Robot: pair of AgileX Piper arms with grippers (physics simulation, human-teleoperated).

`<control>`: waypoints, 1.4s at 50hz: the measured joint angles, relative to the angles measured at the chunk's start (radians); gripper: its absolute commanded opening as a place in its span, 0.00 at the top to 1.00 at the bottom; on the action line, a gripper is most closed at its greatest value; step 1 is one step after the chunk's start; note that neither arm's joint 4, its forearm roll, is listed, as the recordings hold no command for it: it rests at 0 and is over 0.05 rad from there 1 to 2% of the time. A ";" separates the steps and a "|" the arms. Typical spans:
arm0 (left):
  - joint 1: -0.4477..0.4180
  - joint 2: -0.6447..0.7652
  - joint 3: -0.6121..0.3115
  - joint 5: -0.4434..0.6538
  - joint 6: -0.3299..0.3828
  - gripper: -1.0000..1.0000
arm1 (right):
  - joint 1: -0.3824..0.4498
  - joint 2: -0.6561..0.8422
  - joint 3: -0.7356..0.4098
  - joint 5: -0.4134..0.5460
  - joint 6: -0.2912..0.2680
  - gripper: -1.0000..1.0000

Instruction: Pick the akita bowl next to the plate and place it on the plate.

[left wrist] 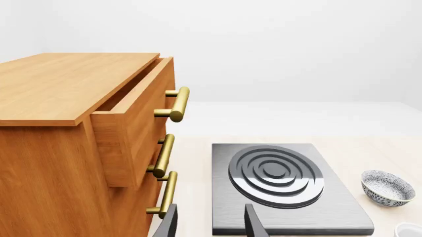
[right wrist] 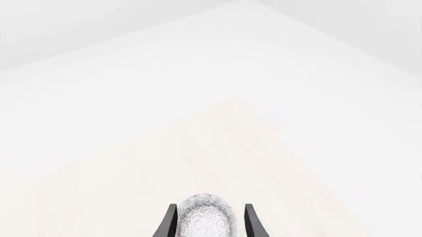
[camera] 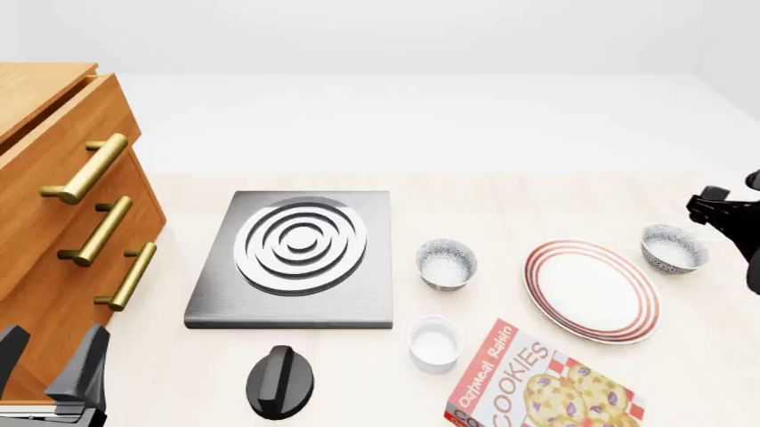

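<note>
Right gripper (right wrist: 207,222) straddles akita bowl (right wrist: 205,217), contact unclear.

From my seat the right pincer (right wrist: 207,222) is mostly lost: the front view cuts its arm off at the right border, showing only a dark piece near the akita bowl (camera: 674,248). In the right wrist view the picture's edge crops the fingers and the bowl between them, so I cannot tell whether they touch its sides. The left pincer (camera: 53,356) is clipped at the front view's lower left corner. The wooden dresser (camera: 60,205) runs off the left border, and the cookie box (camera: 540,382) off the bottom. In the left wrist view a white cup (left wrist: 410,230) shows only a sliver of its rim.
</note>
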 measured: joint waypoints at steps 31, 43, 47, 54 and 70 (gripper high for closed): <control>0.000 0.000 0.000 0.000 0.000 0.00 | -0.022 0.084 -0.053 0.027 0.052 0.00; 0.000 0.000 0.000 0.000 0.000 0.00 | -0.022 0.123 -0.080 0.040 0.072 0.00; 0.000 0.000 0.000 0.000 0.000 0.00 | -0.023 0.138 -0.090 0.045 0.079 0.00; 0.000 0.000 0.000 0.000 0.000 0.00 | -0.025 0.162 -0.106 0.051 0.090 0.00; 0.000 0.000 0.000 0.000 0.000 0.00 | -0.030 0.204 -0.125 0.055 0.110 0.00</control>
